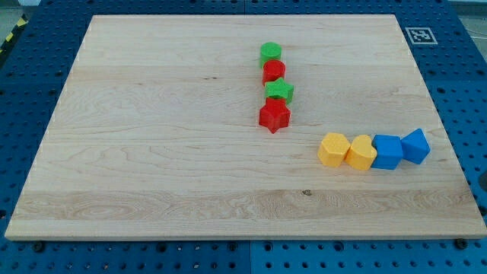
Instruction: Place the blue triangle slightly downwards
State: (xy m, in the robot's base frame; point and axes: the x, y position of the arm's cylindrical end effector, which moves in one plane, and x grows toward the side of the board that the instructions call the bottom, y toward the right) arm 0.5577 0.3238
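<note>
Wooden board [152,152] fills most of the frame, pale and smooth-grained, so blocks should slide easily on it. Near the upper centre a column runs downward: green cylinder [270,53], red cylinder [273,71], green star [280,90], red star [274,116], each touching the next. At the lower right sits a touching row: two yellow blocks [332,149] [361,152], a blue cube [387,151], then the blue triangle [415,145] at the row's right end. It looks light, rigid and plastic; I judge a push on its upper edge suits, kept off the cube. My tip does not show, so its state cannot be told.
</note>
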